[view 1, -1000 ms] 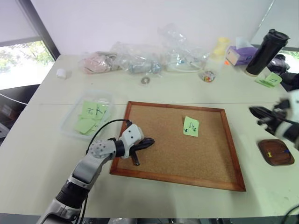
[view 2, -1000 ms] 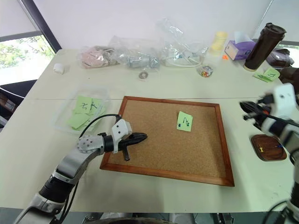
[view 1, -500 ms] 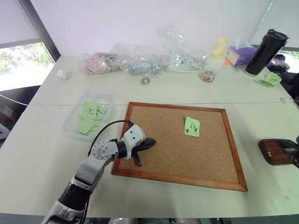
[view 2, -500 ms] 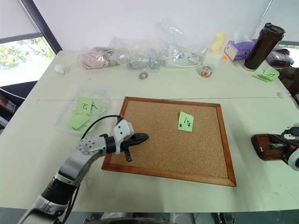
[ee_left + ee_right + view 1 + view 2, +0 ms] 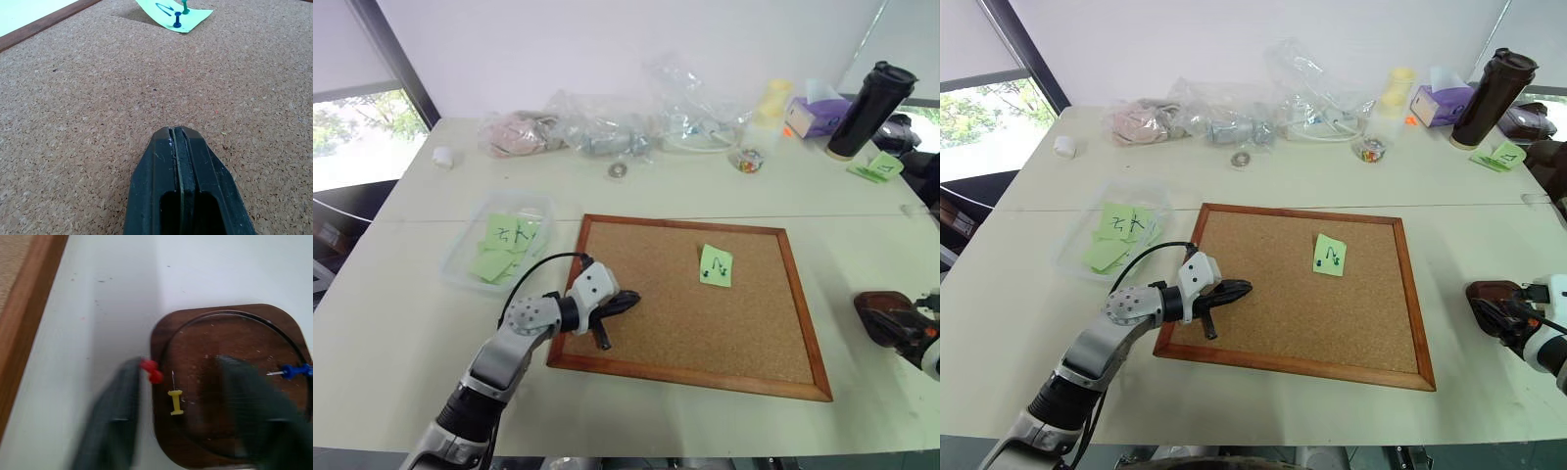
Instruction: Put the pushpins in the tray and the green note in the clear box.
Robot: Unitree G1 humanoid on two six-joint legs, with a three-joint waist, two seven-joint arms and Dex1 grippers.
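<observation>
Right end effector [image 5: 178, 431] is spread apart over the tray [image 5: 230, 333], red pushpin [image 5: 151, 372] seemingly dropped at its rim, while left end effector [image 5: 178, 161] is kept shut on the corkboard [image 5: 705, 304].

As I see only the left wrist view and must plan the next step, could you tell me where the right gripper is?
Observer: The right gripper is over the wooden tray, right of the cork board, jaws open.
Operator: Are any pins in the tray?
Observer: A yellow pushpin and a blue pushpin lie in it; a red pushpin sits at its rim beside one jaw.
Operator: And where is the clear box?
Observer: The clear box stands left of the cork board, with other green notes inside.
</observation>
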